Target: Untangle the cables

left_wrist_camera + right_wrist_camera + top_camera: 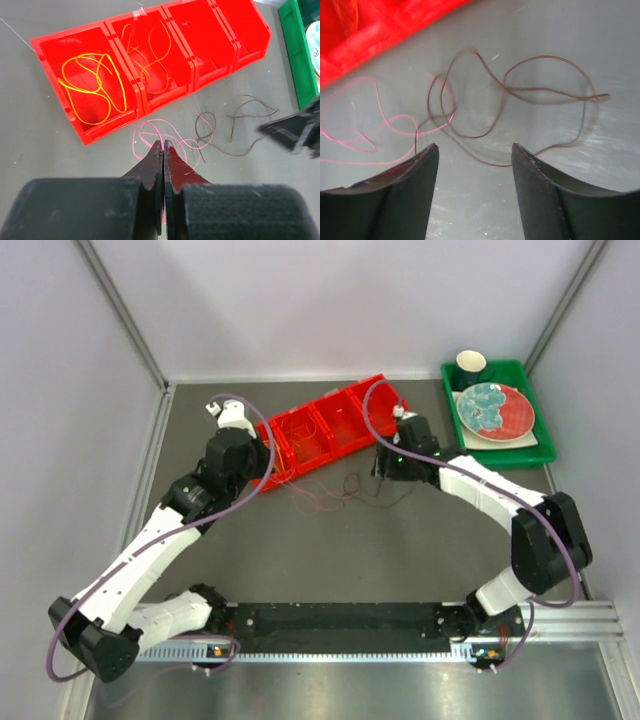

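A pink cable and a dark brown cable lie looped and crossing each other on the grey table in front of the red bins. A yellow cable lies in the leftmost bin and an orange cable in the second. My left gripper is shut on a strand of the pink cable, high over the table. My right gripper is open and empty just above the dark cable, with the pink cable to its left. From above, the left gripper and right gripper flank the tangle.
The row of red bins runs diagonally across the back middle; its two right compartments show no cable. A green tray with a plate and a dark cup stands at the back right. Walls close in on both sides.
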